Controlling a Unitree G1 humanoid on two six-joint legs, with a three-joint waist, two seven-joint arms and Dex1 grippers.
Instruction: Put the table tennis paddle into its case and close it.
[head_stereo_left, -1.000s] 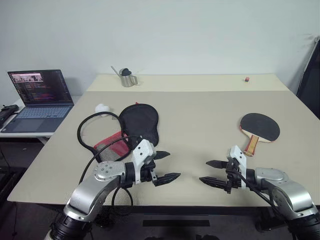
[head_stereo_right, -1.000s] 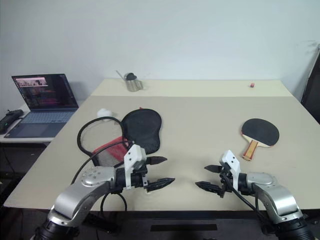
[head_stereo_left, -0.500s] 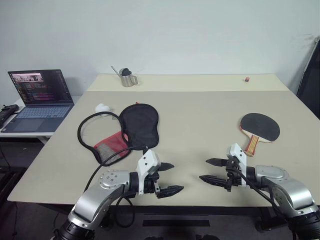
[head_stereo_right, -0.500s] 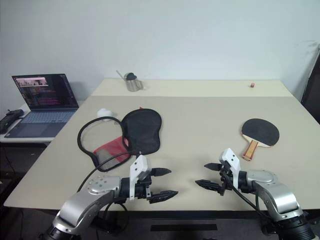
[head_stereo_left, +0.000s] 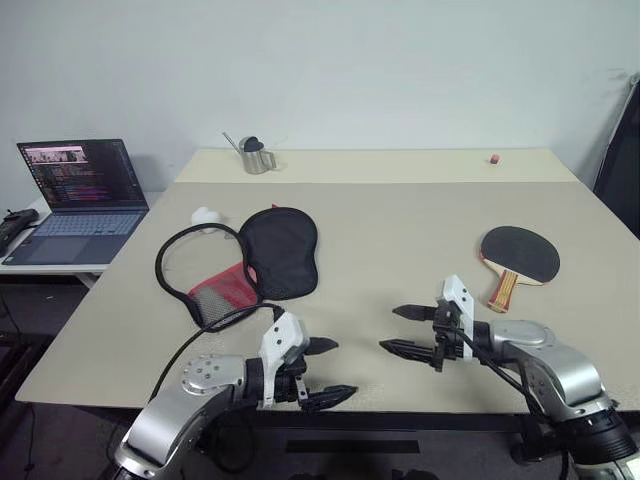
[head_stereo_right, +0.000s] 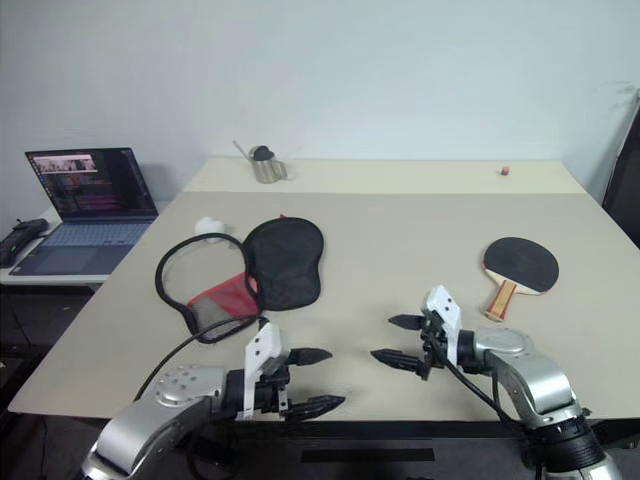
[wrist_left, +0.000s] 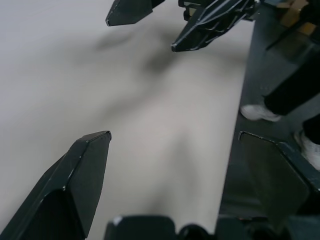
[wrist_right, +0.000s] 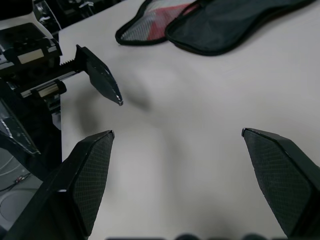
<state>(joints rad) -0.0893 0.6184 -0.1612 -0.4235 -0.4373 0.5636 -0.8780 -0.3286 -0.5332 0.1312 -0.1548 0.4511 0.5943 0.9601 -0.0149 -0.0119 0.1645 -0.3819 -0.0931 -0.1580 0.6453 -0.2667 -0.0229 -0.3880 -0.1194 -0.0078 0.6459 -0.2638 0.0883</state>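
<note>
Checking head view: your left gripper has dropped back toward near table edge; right gripper has slid inward. Both spread wide, empty. Paddle lies untouched far right; case open, far left. Nothing started.
Left wrist view: bare tabletop between fingers.
Right wrist view: case ahead, unreached.

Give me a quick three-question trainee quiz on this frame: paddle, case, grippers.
1. True or false: the table tennis paddle lies inside the case.
2. Which gripper is nearer the paddle: A) left gripper B) right gripper?
3. Fill in: both grippers' jaws are ___.

Key: 1 false, it lies apart on the table; 2 B; 3 open, holding nothing.
</note>
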